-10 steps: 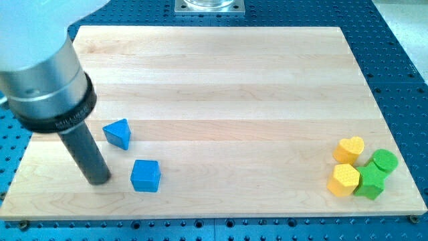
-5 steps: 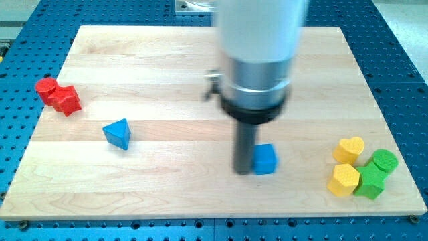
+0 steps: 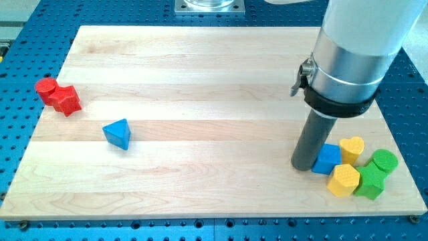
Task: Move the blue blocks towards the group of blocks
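One of two blue blocks, a blue cube (image 3: 327, 159), is sitting at lower right, touching the yellow heart block (image 3: 351, 148) and yellow hexagon block (image 3: 343, 179) beside two green blocks (image 3: 374, 174). My tip (image 3: 303, 165) is pressing its left side, holding nothing. Remaining: the blue triangular block (image 3: 118, 134), lying far off at left.

Pale smooth wooden board (image 3: 200, 80)

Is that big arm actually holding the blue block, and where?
Nothing is held. My tip only presses against the view's left side of the blue cube, which touches the yellow heart block.
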Robot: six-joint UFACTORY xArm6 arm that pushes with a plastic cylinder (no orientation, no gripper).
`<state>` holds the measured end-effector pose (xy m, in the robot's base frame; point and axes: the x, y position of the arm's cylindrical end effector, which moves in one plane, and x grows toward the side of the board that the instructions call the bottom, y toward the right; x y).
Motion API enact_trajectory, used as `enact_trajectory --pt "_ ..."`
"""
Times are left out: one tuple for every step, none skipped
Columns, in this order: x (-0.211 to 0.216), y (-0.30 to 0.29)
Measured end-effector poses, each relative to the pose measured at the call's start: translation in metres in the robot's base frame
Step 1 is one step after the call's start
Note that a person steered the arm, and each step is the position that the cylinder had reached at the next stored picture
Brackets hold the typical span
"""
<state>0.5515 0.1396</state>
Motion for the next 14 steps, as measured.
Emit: enact_trajectory --pt "0.000 -0.051" --pt "0.000 -0.158" --pt "0.000 -0.264" --pt "0.001 -0.335" --pt "0.010 -0.426" --pt "-0.004 -0.444" --pt "-0.047 -0.394" --pt "-0.048 -0.286" --pt "-0.045 -0.162" --pt "-0.044 -0.216" --pt "-0.077 -0.169" --pt "-0.078 -0.072" --pt "-0.079 -0.033" --pt "-0.095 -0.026"
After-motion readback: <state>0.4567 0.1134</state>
